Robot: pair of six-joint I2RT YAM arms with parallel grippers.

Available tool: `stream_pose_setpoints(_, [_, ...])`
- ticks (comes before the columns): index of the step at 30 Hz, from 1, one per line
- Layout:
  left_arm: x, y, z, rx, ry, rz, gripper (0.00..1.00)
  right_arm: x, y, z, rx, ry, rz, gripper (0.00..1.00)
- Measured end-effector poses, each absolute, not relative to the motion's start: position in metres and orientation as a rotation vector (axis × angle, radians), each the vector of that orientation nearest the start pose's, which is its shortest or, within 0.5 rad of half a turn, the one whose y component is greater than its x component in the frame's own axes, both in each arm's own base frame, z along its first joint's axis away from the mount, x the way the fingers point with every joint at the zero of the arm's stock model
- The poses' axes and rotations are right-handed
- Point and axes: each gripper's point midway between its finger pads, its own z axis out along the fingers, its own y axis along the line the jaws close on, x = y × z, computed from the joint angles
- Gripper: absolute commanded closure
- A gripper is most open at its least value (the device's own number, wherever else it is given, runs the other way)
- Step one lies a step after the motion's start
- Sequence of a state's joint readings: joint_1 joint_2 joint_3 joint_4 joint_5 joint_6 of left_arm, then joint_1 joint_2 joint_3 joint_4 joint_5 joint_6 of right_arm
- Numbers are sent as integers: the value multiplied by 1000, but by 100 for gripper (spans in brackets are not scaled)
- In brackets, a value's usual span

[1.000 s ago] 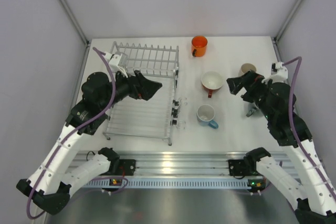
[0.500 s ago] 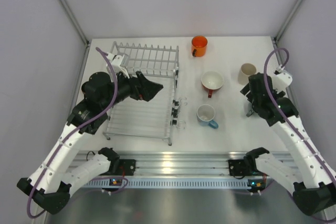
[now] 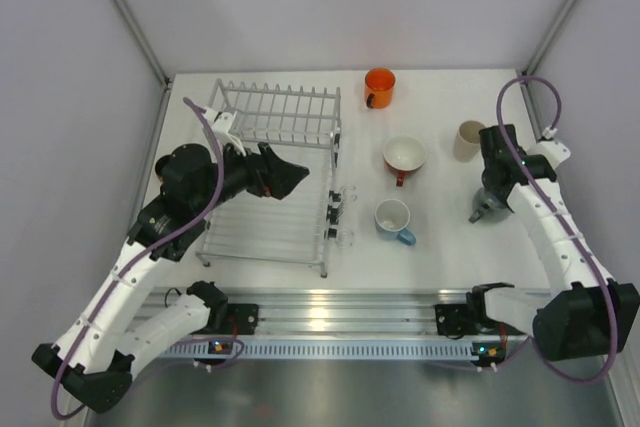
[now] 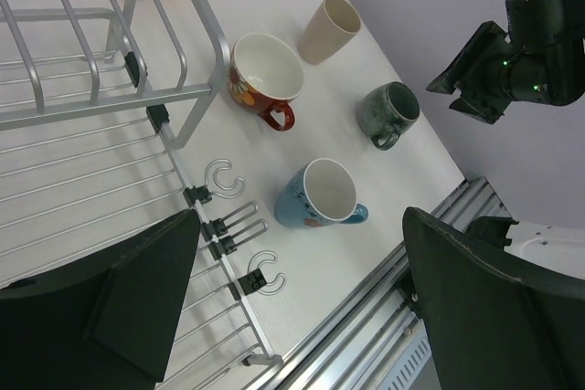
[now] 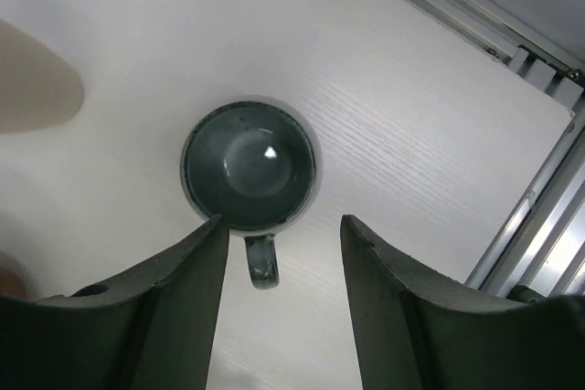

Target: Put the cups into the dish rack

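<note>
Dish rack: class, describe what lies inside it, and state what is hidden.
Only bare wires show inside the dish rack. The left arm covers its left middle, hiding that patch in the top view.

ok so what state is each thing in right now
dish rack, empty
orange mug, upright
red mug, upright, empty
blue mug, upright, empty
beige cup, upright
dark green mug, upright, empty
left pincer, open, holding nothing
right pincer, open, over dark green mug's handle
</note>
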State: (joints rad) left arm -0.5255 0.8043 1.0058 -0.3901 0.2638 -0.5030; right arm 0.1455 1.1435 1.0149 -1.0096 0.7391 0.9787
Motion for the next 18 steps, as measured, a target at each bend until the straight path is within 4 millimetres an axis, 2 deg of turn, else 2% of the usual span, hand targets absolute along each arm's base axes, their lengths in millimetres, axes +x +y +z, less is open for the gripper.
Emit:
stream_pose_setpoints(3, [219,-202,332,221,1839,-963,2,246,-70,164,1188,2050,-501,48])
stream_pose_setpoints(5, [219,-201,331,219,1838,-960,2,246,-74,159,1202,2063,-492,55])
stream_pose_setpoints(7, [219,-201,330,219,1842,-959,2,247,-74,153,1202,2081,-473,58])
stream_pose_setpoints(18, [218,-198,326,213,1842,-947,2,279,-55,144,1085,2107,-276,52])
